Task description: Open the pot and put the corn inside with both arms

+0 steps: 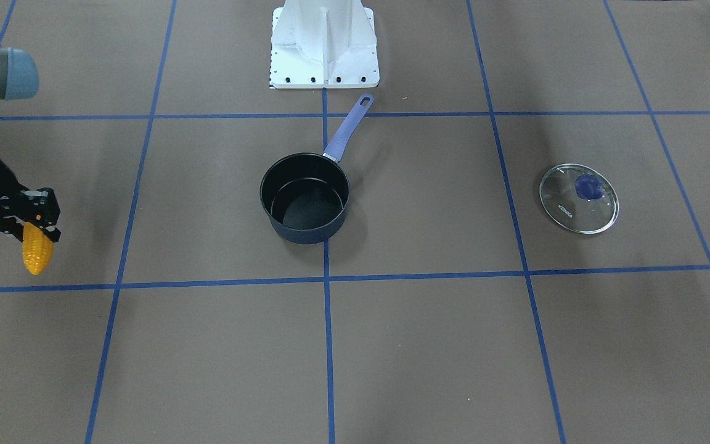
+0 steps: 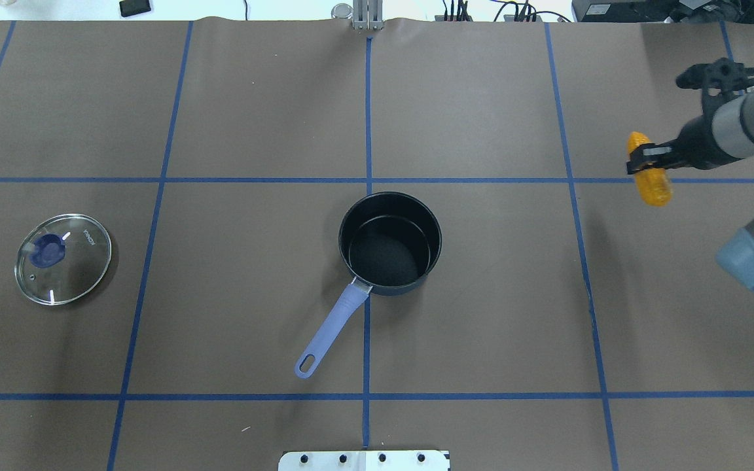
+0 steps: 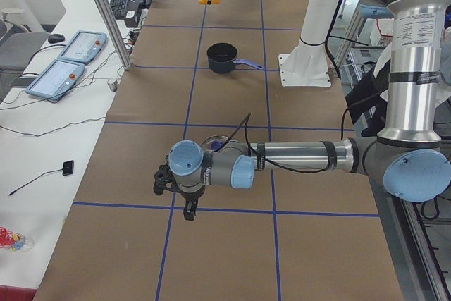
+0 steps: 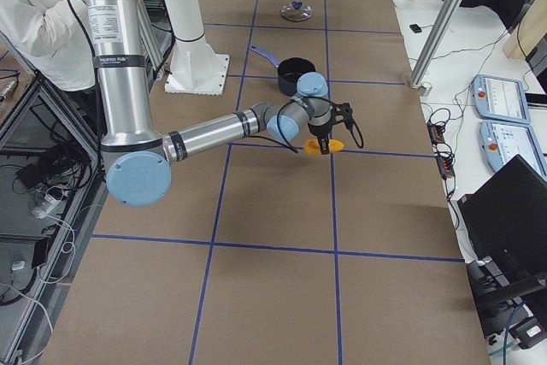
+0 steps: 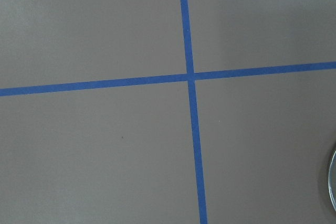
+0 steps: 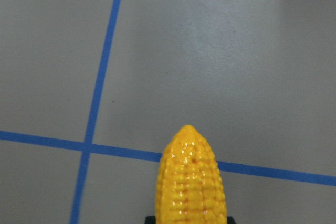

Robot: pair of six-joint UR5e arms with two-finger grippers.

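Pointing away from the white base (image 1: 324,43), corn (image 1: 37,250) crosswise in right pincer (image 1: 44,219)

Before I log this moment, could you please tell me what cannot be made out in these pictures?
- Left tool: appears only in the exterior left view, small; open or shut cannot be told.
- Lid: mostly hidden behind the left arm there; the left wrist view cuts it at the right edge.
- Right tool: nearly all below the right wrist view's bottom edge; mainly the corn shows.
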